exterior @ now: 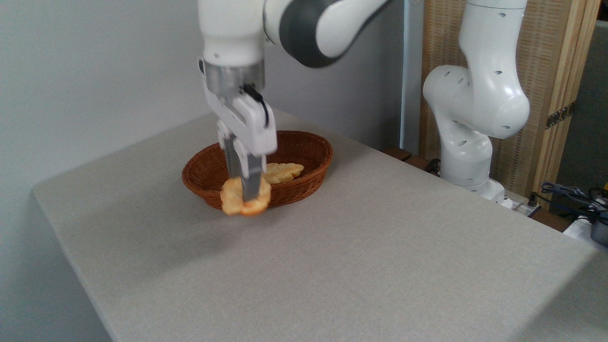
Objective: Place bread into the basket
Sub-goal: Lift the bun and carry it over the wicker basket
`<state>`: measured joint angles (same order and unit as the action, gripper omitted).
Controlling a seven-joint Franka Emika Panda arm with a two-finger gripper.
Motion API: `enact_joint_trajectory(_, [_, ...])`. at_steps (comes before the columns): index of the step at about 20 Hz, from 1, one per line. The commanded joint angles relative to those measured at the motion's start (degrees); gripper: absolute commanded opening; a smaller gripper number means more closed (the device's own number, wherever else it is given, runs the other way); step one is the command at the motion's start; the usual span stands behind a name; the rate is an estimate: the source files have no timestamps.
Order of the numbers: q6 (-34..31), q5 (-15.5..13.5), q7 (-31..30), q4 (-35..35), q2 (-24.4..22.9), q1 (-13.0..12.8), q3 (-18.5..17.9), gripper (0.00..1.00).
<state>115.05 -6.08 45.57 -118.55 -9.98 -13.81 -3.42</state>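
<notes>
The worktop (332, 266) is a broad grey slab with a fine cloth-like grain. Toward its far side sits the oval wicker basket (311, 161), brown, tightly woven, low-walled, with a pale braided loaf (282, 172) lying inside. The arm's gripper (248, 195) hangs over the basket's near rim, its fingers (250, 183) pinched on the bun (232, 199), lumpy and golden-orange. The bun seems held just outside the rim, so the basket's hollow lies at about one o'clock from it.
</notes>
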Motion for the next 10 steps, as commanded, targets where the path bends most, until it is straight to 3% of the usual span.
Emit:
enact_joint_trajectory(1, [-1.9, -2.4, -7.3, 2.2, 0.1, -5.0, 2.6, 0.46])
enact_joint_trajectory(3, [-1.9, -3.9, -12.2, 2.2, 0.3, -8.5, 4.0, 0.48])
enact_joint_trajectory(7, [-1.9, -4.2, -16.6, 2.2, 1.3, -16.0, 4.5, 0.52])
enact_joint_trajectory(8, [-1.9, -4.2, -17.8, 2.2, 2.0, -17.3, 4.5, 0.61])
enact_joint_trajectory(10, [-1.9, -4.1, -18.4, 2.1, 2.9, -19.2, 4.5, 0.90])
